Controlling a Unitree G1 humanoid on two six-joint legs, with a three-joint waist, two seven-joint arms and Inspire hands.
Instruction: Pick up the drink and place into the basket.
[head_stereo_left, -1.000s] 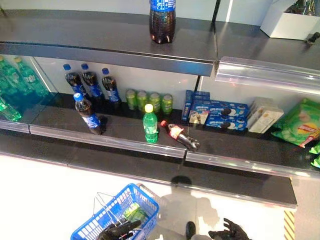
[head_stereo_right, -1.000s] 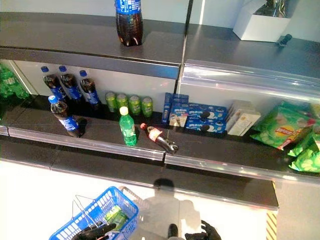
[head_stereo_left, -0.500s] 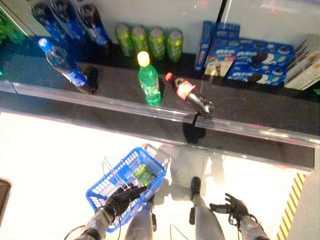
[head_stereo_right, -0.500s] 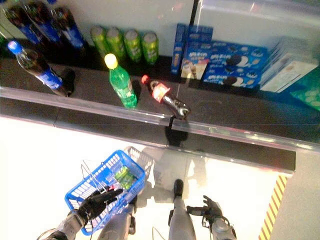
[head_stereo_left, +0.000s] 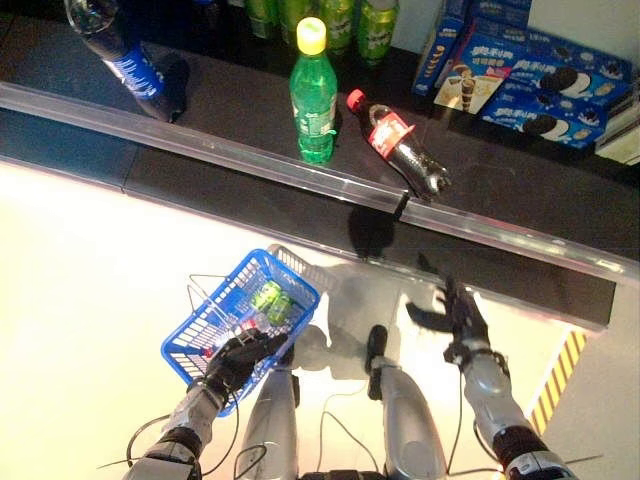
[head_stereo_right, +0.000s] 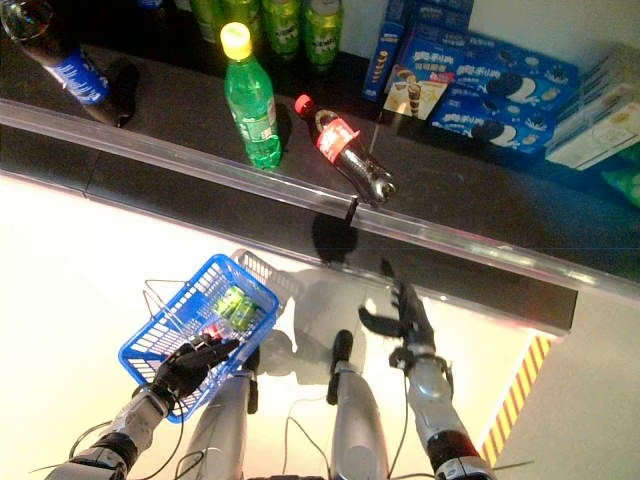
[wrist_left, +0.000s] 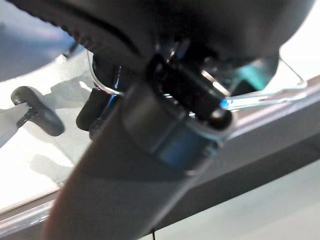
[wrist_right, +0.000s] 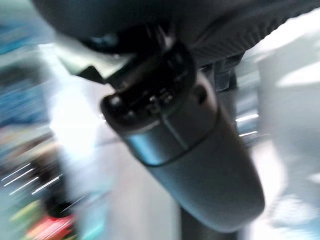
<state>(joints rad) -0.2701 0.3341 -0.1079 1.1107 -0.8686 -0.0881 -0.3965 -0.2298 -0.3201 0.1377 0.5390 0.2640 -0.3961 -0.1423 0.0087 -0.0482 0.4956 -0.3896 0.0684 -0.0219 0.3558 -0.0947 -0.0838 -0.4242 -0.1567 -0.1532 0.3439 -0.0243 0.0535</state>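
Blue plastic mesh basket (head_stereo_left: 205, 345) at the dark left hand (head_stereo_left: 240, 360), green yellow-capped bottle (head_stereo_left: 313, 95) and red-labelled, red-capped dark cola bottle (head_stereo_left: 400, 150) beyond the dark right hand (head_stereo_left: 462, 318).

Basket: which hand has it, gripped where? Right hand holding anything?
The left hand holds the blue basket by its wire handle, fingers closed around it. The right hand is open and holds nothing.

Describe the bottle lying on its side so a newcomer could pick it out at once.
Look along the dark shelf behind the clear front rail. Beside the upright green bottle with a yellow cap lies a dark cola bottle, its base resting near the rail. It alone lies flat, and it has a red cap and a red label, unlike the blue-labelled cola bottle standing further left.
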